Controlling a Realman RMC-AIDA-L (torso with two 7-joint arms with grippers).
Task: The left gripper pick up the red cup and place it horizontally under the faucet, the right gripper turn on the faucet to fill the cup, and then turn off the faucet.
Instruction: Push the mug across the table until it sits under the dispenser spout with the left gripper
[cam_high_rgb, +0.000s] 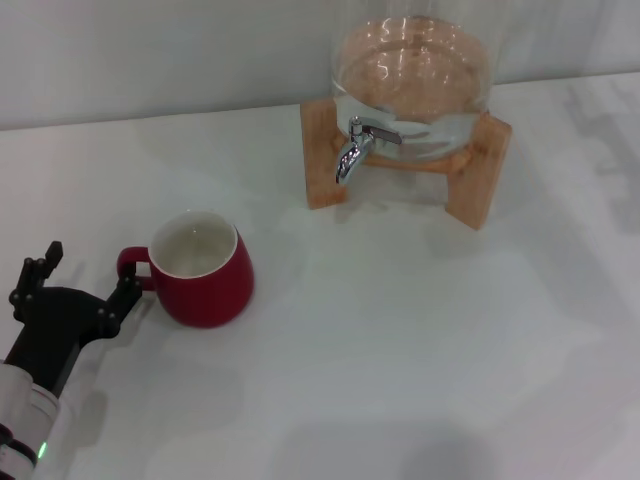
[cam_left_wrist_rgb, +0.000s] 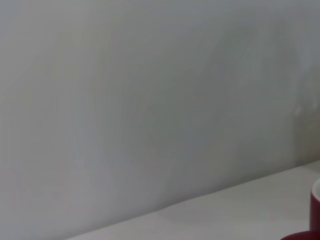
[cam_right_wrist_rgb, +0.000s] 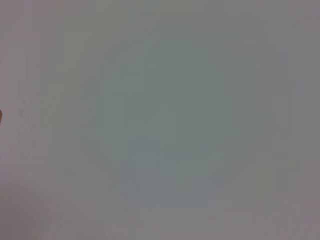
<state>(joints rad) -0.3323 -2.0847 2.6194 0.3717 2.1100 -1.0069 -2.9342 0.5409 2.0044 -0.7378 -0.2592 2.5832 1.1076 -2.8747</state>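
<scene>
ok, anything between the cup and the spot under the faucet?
Nothing visible. In the head view, bare white table lies between the red cup and the faucet. The left hand is open at the cup's handle side, away from that path. The right hand is out of view.

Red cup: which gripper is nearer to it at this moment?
Left. The left gripper sits right beside the red cup at its handle side, jaws spread apart. The right gripper shows in no view, so it is farther off.
</scene>
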